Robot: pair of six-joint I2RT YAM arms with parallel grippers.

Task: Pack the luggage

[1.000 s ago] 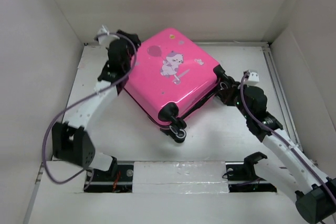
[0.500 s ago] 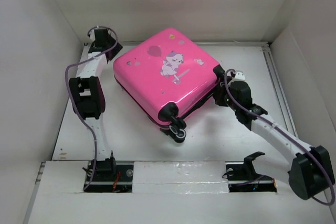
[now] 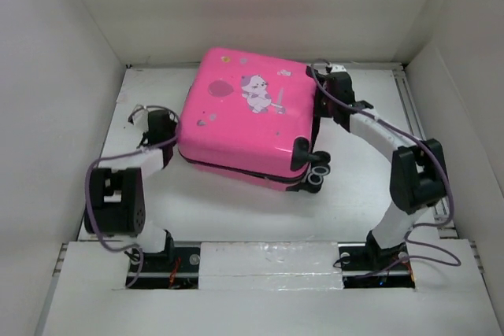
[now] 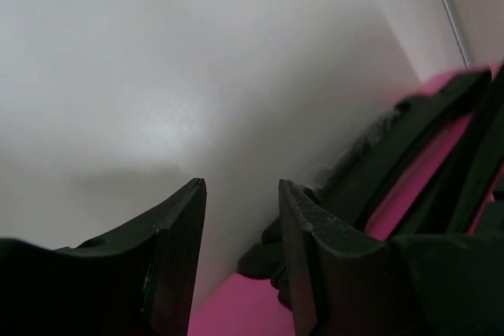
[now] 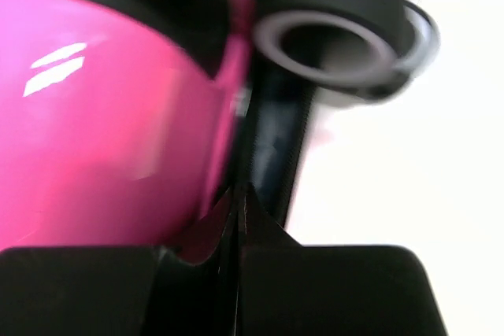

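The hot-pink luggage [image 3: 244, 120] lies flat and closed in the middle of the table, sticker side up, its black wheels [image 3: 313, 177] at the near right. My left gripper [image 3: 172, 130] is open and empty at the luggage's left side; in the left wrist view [image 4: 240, 194] its fingers frame mostly pale surface, with a bit of the pink shell [image 4: 236, 308] low down. My right gripper [image 3: 320, 106] is at the luggage's back right side. In the right wrist view [image 5: 239, 194] it is shut, its tips against the dark seam [image 5: 272, 147] beside the shell [image 5: 102, 131], below a wheel [image 5: 339, 25].
White walls [image 3: 55, 76] enclose the table on the left, back and right. A raised rail [image 3: 417, 116] runs along the right edge. The arm bases [image 3: 268, 261] sit on the near ledge. Cables loop off both arms.
The luggage has turned counter-clockwise, its wheels swinging to the right. My left gripper has moved from the back left corner down to the luggage's left side. My right gripper has moved to the back right.
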